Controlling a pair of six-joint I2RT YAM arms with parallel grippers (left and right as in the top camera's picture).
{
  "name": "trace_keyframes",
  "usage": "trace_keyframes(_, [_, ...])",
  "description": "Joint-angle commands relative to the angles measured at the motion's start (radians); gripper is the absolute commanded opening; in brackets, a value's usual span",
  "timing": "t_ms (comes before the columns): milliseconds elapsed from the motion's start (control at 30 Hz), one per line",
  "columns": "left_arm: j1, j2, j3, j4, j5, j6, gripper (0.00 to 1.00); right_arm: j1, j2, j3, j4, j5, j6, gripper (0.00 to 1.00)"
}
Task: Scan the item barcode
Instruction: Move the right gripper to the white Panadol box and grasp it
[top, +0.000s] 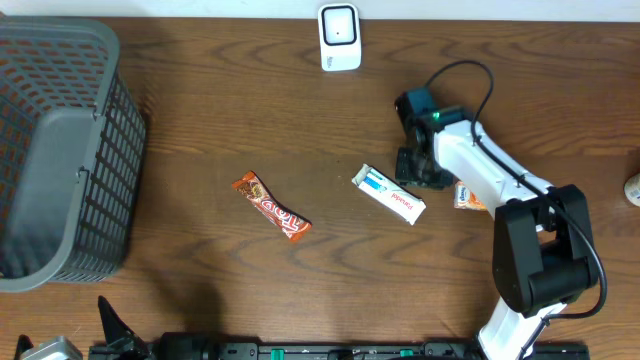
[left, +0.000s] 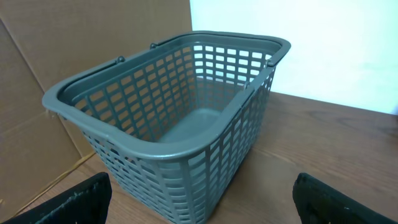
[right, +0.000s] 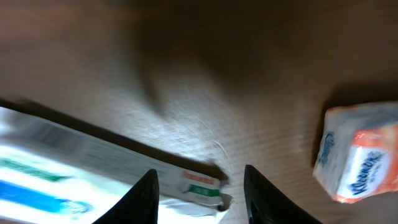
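Observation:
A white packet with blue and green print (top: 390, 195) lies flat on the wooden table, right of centre. My right gripper (top: 422, 168) is low over its right end. In the right wrist view the right gripper (right: 200, 196) stands open, its two dark fingers on either side of the packet's end (right: 202, 186), with a gap left at the right finger (right: 264, 199). The white scanner (top: 339, 38) stands at the table's far edge. My left gripper (left: 202, 202) is wide open near the front left corner, holding nothing and facing the basket.
A grey plastic basket (top: 60, 150) fills the left side of the table. A red-orange snack bar (top: 272, 207) lies near the centre. A small orange and white tissue pack (top: 468, 197) sits just right of the white packet, under the right arm.

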Motion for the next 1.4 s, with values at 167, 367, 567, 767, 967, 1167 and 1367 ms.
trace_keyframes(167, [-0.003, -0.011, -0.001, 0.0, -0.009, 0.016, 0.93, 0.001, -0.008, -0.137, 0.053, -0.097, 0.023, 0.16])
trace_keyframes(367, [-0.003, -0.011, -0.001, 0.0, -0.009, 0.016, 0.93, 0.058, -0.009, -0.137, -0.016, -0.526, 0.023, 0.09])
trace_keyframes(567, [-0.003, -0.011, -0.001, 0.0, -0.009, 0.016, 0.93, 0.111, -0.009, -0.133, 0.068, -0.597, 0.081, 0.15])
trace_keyframes(767, [-0.003, -0.011, -0.001, 0.0, -0.009, 0.016, 0.93, 0.109, -0.01, -0.113, 0.047, -0.552, 0.093, 0.19])
trace_keyframes(967, [-0.003, -0.011, -0.001, 0.0, -0.009, 0.016, 0.93, 0.111, -0.017, -0.051, -0.042, -0.549, -0.004, 0.25])
trace_keyframes(1167, [-0.003, -0.011, -0.001, 0.0, -0.009, 0.016, 0.93, 0.111, -0.08, 0.093, -0.243, -0.359, -0.16, 0.64])
trace_keyframes(1367, [-0.003, -0.011, -0.001, 0.0, -0.009, 0.016, 0.93, 0.111, -0.099, 0.111, -0.236, -0.237, -0.166, 0.61])
